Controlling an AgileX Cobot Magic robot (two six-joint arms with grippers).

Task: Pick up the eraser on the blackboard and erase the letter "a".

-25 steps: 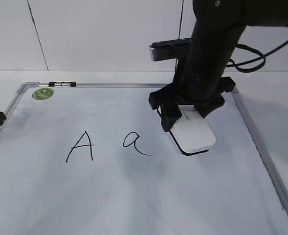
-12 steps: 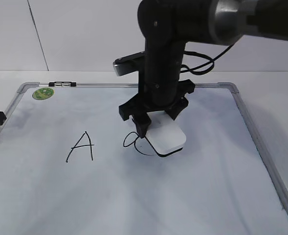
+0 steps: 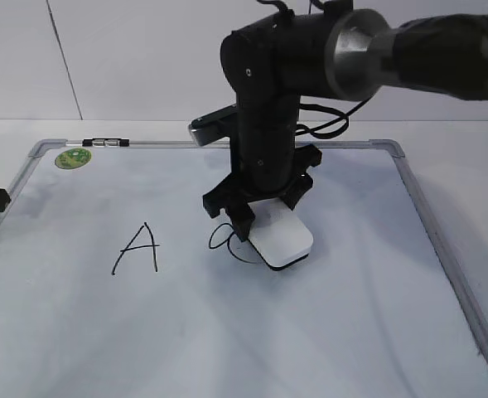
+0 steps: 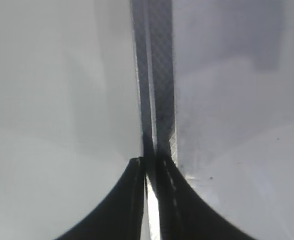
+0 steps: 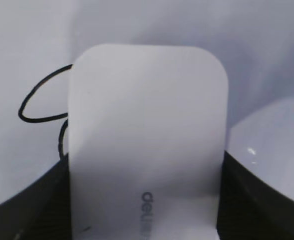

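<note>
Clamped in the right gripper (image 3: 264,217), the eraser (image 3: 282,238) has been carried left to the letter "a" (image 3: 225,242), whose loop and tail still show, so wiping is judged not yet begun.

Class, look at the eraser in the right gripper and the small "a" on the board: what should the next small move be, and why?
Probably lower the eraser and slide it a little further left across the letter "a". The right gripper holds it just above the blackboard, beside the tail; the loop shows unerased beside its left edge.

Bare blackboard (image 3: 310,332) lies to the right of the eraser (image 3: 282,236); capital "A" (image 3: 137,248) stands apart.
</note>
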